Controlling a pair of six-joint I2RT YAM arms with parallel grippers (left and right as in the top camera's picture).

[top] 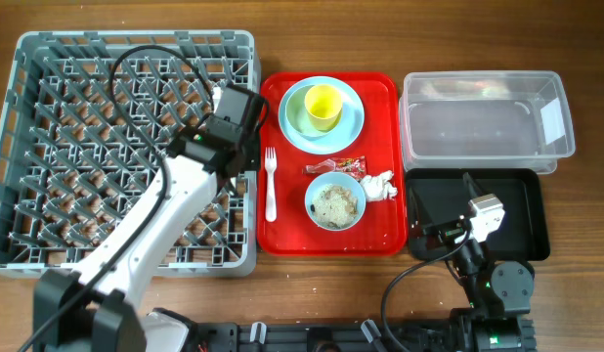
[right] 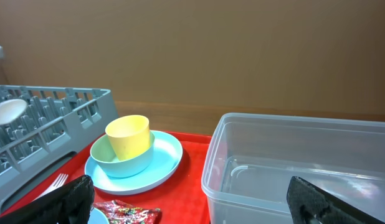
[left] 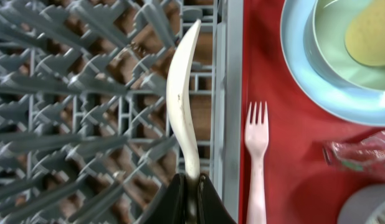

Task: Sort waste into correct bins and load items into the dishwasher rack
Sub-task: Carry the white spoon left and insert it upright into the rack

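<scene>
Closest to the left wrist lens, the left hand [left: 191,190] is fully closed on the handle of the white spoon [left: 183,93], at the bottom centre of the frame. The spoon points toward the top of the frame, over the pegs of the grey rack [left: 228,93], just inside its right wall. Whether it touches a peg cannot be told.

Right of that wall lies the red tray [left: 276,93], with the white fork [left: 256,149] flat on it, tines toward the top.

Overhead, the blue plate [top: 353,127] sits at the tray's top, carrying a pale bowl [top: 294,112] with the yellow cup [top: 323,106] inside. Below it lie the red wrapper [top: 334,166], the crumpled napkin [top: 378,185], and a second bowl [top: 335,223] holding the rice scraps [top: 335,202].

The right hand [right: 189,186] is spread wide and holds nothing, above the black tray [top: 522,210] at lower right. The clear tub [top: 478,78] stands at upper right on the counter [top: 595,293].
</scene>
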